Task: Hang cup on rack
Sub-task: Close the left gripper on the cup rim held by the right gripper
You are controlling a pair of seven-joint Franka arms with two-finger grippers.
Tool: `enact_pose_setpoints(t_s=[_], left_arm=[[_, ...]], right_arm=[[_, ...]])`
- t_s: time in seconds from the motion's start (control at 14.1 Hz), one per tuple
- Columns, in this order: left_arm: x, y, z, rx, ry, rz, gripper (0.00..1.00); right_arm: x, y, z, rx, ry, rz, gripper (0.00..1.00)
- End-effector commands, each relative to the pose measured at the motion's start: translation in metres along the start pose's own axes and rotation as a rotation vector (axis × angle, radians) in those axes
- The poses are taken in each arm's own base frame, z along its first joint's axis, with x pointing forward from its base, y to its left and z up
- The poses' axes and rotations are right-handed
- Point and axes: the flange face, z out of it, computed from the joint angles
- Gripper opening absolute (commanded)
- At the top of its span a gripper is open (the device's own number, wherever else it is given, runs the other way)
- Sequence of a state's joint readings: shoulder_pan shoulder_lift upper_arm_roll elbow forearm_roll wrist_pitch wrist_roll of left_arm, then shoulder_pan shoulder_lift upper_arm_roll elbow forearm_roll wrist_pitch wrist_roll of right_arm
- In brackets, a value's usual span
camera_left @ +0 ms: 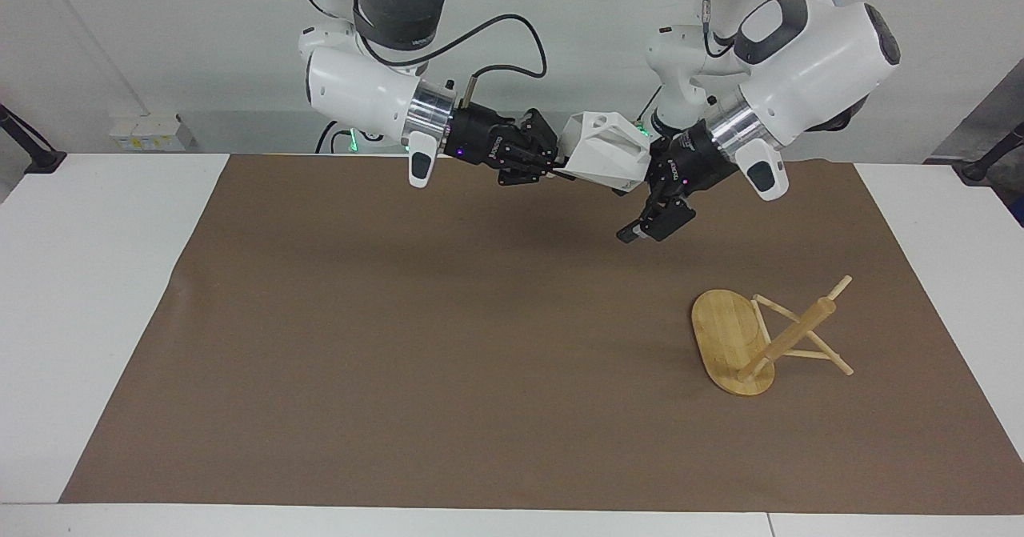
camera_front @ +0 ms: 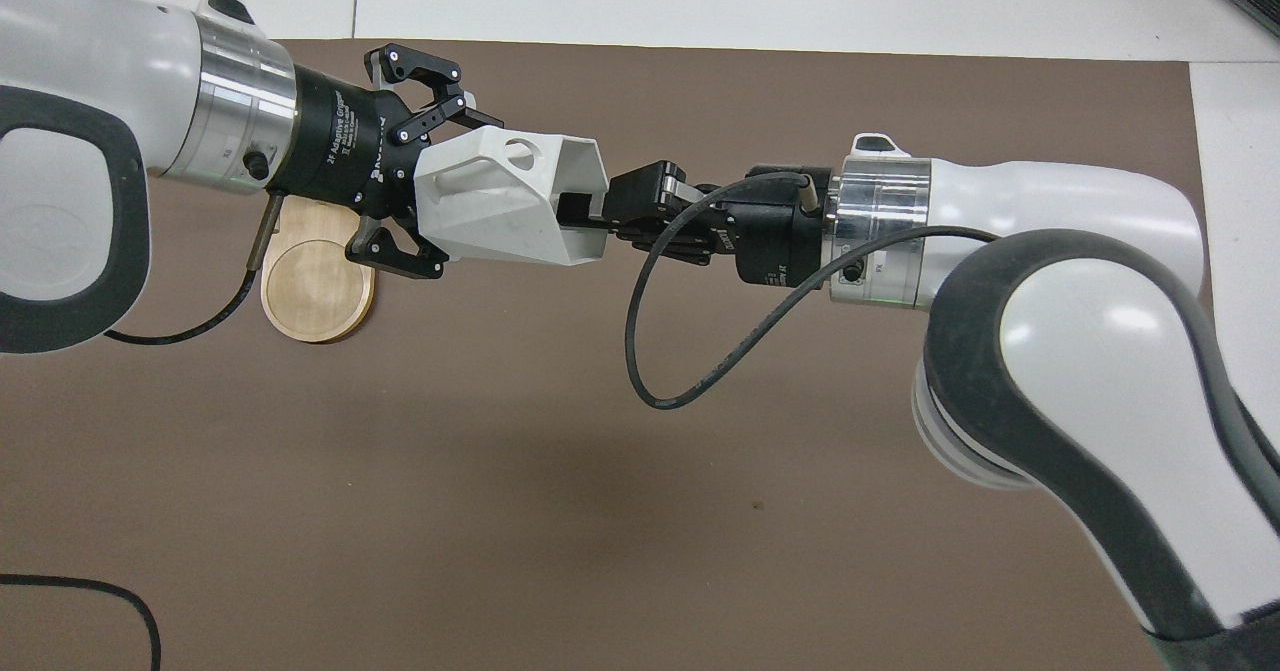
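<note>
Right gripper (camera_front: 590,219), reaching in from the right arm's end, was pinched tight on the rim of the cup (camera_front: 510,201), one finger inside the mouth and the other outside the wall. It held the cup up in the air, on its side, over the brown mat (camera_left: 448,345).

Facing it, the left gripper (camera_front: 425,166) stood with its fingers (camera_front: 400,256) spread wide on either side of the cup's closed end. In the overhead view one finger lay along the cup's upper edge and the other along its lower edge; whether either actually touched the cup could not be told.

That cup was matte white, with flat angled facets instead of a round wall. Its blocky handle, pierced by a round hole, faced upward. Its open mouth pointed toward the right gripper and its base toward the left one.

As for the rack (camera_left: 756,337), it sat on the mat toward the left arm's end of the table. It was light bamboo with an oval base, and it stood upright with the base flat on the mat and the post and thin pegs rising up from it. The cup hung high over the mat, well apart from the rack and more toward the middle of the table than it.
</note>
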State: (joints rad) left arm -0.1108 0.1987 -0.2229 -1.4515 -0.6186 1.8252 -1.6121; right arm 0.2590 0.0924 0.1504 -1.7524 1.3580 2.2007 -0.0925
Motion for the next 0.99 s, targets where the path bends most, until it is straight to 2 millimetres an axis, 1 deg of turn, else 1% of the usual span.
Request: enact_pose_setpoints(t_s=[0.0, 0.07, 0.14, 0.21, 0.42, 0.71, 0.85, 0.92], left_arm=[[0.006, -0.01, -0.018, 0.033, 0.003, -0.025, 1.0], [0.011, -0.012, -0.026, 0.034, 0.005, -0.034, 1.0], [0.008, -0.014, -0.031, 0.031, 0.005, -0.031, 1.0], [0.007, -0.015, -0.031, 0.033, 0.004, -0.035, 1.0], [-0.004, -0.019, -0.03, 0.029, 0.004, -0.084, 1.0], [-0.015, -0.028, -0.035, 0.034, 0.006, -0.121, 1.0], [-0.023, -0.032, -0.03, 0.041, 0.007, -0.128, 1.0], [-0.024, -0.032, -0.032, 0.036, 0.006, -0.131, 1.0]], right_arm=[[0.001, 0.001, -0.001, 0.025, 0.013, 0.029, 0.0], [0.001, 0.001, -0.001, 0.026, 0.013, 0.03, 0.0], [0.001, 0.001, -0.001, 0.026, 0.013, 0.03, 0.0], [0.001, 0.001, -0.001, 0.026, 0.013, 0.03, 0.0], [0.001, 0.001, -0.001, 0.025, 0.013, 0.029, 0.0], [0.001, 0.001, -0.001, 0.026, 0.013, 0.031, 0.0], [0.001, 0.001, -0.002, 0.026, 0.014, 0.031, 0.0], [0.001, 0.001, -0.002, 0.026, 0.014, 0.031, 0.0]])
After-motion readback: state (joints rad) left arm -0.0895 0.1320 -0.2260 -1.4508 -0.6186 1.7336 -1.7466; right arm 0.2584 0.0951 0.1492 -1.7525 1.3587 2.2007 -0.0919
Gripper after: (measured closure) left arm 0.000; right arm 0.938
